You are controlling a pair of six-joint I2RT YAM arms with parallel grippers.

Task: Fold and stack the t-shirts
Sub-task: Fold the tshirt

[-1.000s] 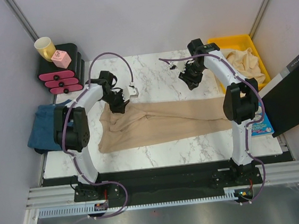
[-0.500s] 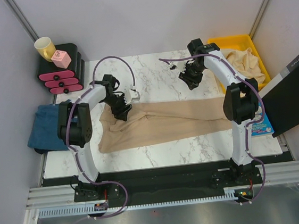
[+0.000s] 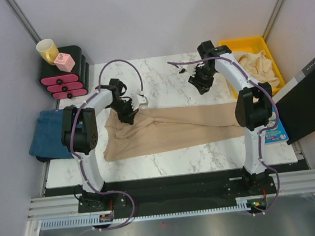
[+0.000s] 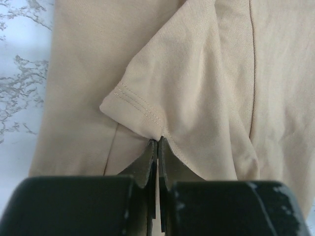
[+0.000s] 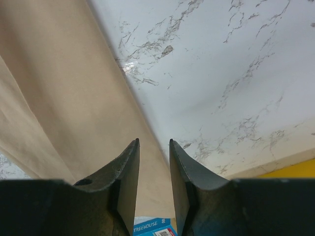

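Your left pincer (image 4: 157, 147) is closed on the sleeve (image 4: 162, 98) hem of a limp tan t-shirt (image 3: 170, 129), and your right pincer (image 3: 199, 85) hangs empty, fingers slightly parted, over the far right of the table (image 3: 164, 72).

The shirt lies in a long band across the middle of the table, and your grip is at its far left corner. Expect it to be light, soft and floppy. It will likely sag and drag wherever it is not held, so one pinch point will probably bunch it. The stitched hems and seams look like the surest places to hold, ideally one at each end. A teal-blue tee (image 3: 46, 132) lies off the table's left edge. A beige tee (image 3: 259, 65) sits in the yellow bin (image 3: 245, 44) at the far right.
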